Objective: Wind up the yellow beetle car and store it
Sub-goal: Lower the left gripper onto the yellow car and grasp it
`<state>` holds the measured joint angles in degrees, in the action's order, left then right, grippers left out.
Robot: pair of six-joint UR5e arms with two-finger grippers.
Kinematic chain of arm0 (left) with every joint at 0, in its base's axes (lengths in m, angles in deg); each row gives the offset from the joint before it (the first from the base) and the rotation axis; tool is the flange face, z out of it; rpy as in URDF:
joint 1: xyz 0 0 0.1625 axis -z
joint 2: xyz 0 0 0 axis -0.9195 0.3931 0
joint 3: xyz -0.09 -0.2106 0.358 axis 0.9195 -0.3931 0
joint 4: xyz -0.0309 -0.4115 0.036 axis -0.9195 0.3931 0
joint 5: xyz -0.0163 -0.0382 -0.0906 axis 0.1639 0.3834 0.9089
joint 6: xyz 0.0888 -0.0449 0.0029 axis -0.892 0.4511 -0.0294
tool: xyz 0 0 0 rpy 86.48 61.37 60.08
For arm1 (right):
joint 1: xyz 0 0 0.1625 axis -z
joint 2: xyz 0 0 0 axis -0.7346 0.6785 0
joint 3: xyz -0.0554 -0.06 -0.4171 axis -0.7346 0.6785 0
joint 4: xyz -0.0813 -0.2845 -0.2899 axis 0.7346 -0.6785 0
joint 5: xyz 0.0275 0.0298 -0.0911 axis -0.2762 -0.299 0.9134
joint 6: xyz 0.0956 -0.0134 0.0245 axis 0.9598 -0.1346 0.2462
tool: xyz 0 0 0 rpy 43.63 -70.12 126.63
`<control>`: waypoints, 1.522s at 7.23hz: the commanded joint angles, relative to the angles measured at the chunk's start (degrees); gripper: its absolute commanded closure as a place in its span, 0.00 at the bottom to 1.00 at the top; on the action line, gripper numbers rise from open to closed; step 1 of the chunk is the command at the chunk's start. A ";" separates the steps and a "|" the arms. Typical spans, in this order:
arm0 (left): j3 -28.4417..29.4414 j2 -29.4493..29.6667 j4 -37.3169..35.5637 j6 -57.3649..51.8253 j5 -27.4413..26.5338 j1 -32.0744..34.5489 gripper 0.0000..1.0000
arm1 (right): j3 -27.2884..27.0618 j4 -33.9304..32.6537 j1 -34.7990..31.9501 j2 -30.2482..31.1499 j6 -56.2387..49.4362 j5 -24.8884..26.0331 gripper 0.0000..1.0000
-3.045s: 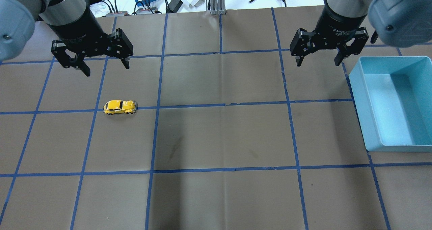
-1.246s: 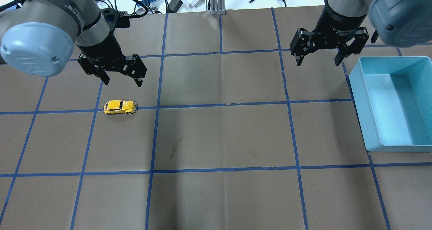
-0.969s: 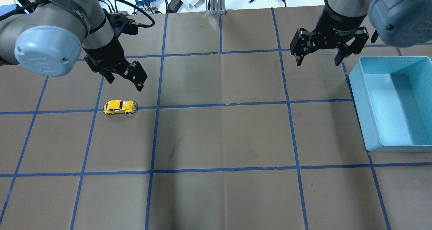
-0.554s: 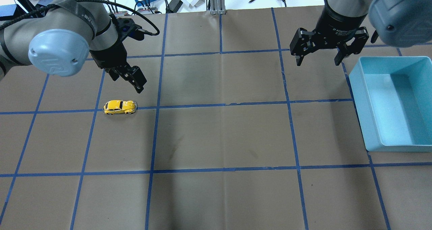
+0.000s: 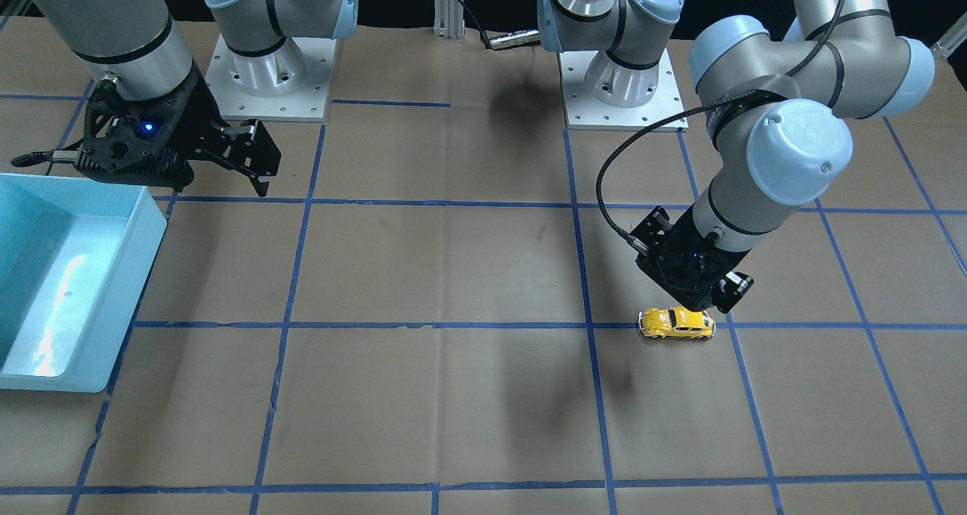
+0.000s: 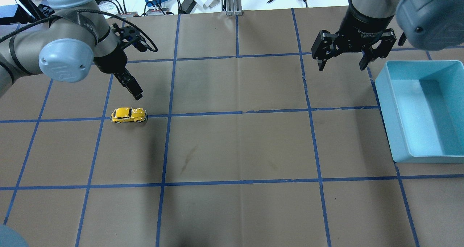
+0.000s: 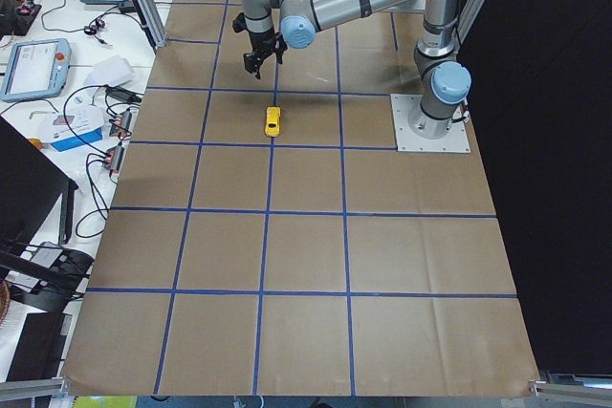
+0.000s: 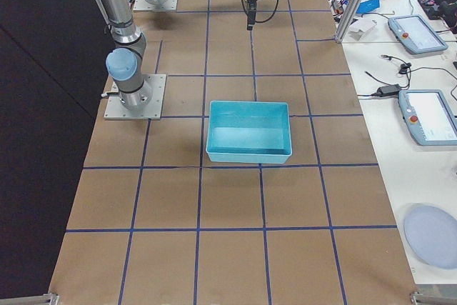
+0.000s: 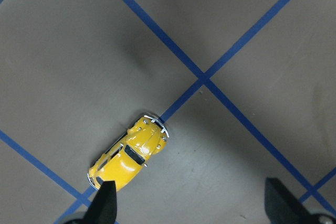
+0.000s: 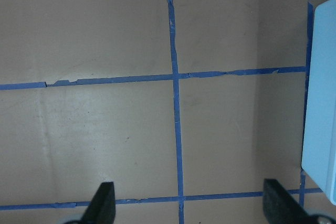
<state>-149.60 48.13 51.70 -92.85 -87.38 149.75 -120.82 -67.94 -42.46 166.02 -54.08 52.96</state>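
Tape lines crossed the table [image 6: 235, 149], and the yellow beetle car [image 6: 129, 115] sat on one of them, on the robot's left side. The left gripper [image 6: 136, 92] hung close over it, spread wide, not touching it. The right gripper [image 6: 341, 67], likewise wide and empty, hung near the light-blue bin [image 6: 385, 105], well apart from the car.

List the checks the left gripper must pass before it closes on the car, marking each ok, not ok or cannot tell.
1. Left gripper open: ok.
2. Car upright on its wheels: ok.
3. Car centred between the fingers: not ok, it sits near one finger in the wrist view.
4. Gripper down at car height: not ok, it hangs above.
5. Right gripper out of the way: ok, open, by the bin.
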 commanded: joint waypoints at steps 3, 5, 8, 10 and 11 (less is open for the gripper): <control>-12.45 1.27 -21.25 -28.53 -0.33 -3.52 0.00 | 0.00 0.00 0.00 0.00 0.00 -0.08 0.00; -13.18 3.28 -26.26 -36.05 -0.42 -3.70 0.00 | 0.00 0.00 0.00 0.00 0.00 -0.08 0.00; -12.58 5.83 -25.91 -45.74 -0.68 -6.76 0.00 | 0.00 -2.89 0.18 -0.52 -0.09 -0.17 0.00; -13.36 6.27 -24.59 -46.36 -0.60 -7.13 0.00 | 0.09 -2.81 0.17 -0.44 -0.09 -0.09 0.00; -13.45 6.28 -23.89 -46.45 -0.60 -7.13 0.02 | 0.09 -2.81 0.35 -0.61 -0.61 0.09 0.00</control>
<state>-162.91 54.25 27.01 -139.07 -87.97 142.74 -120.74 -70.71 -42.26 165.51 -54.28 52.89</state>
